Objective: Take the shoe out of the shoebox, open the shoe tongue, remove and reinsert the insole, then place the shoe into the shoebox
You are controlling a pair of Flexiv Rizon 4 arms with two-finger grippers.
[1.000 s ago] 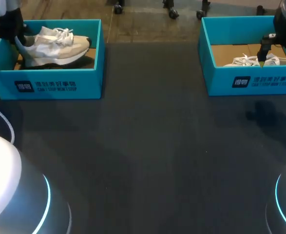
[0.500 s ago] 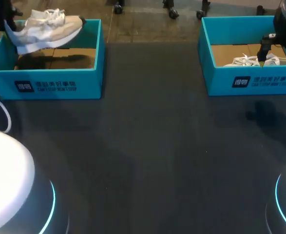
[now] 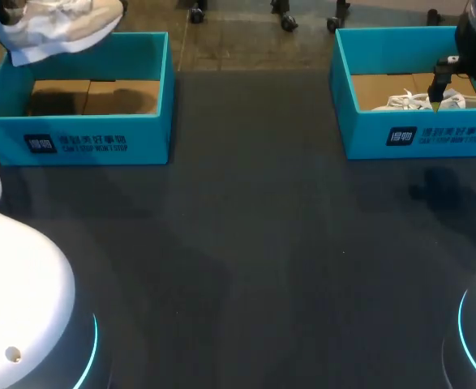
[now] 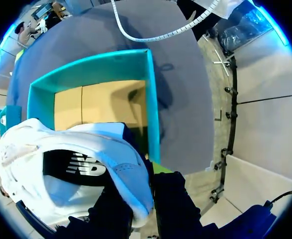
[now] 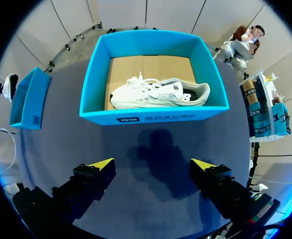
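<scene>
the left gripper (image 4: 145,195) had its two fingers clamped on the heel of a pale shoe (image 3: 59,24), one finger on each side. it held the shoe in the air over the far edge of the open shoebox (image 3: 83,139), clear of the walls, toe pointing toward the middle of the table. that blue shoebox sat at the far left corner of the dark table (image 3: 254,243), its cardboard floor showing inside. at the far right corner stood a second box (image 5: 154,117) with a white second shoe (image 5: 158,93) lying in it. the right gripper (image 5: 152,165) hung above the table by that box, its fingers spread wide apart and holding nothing.
</scene>
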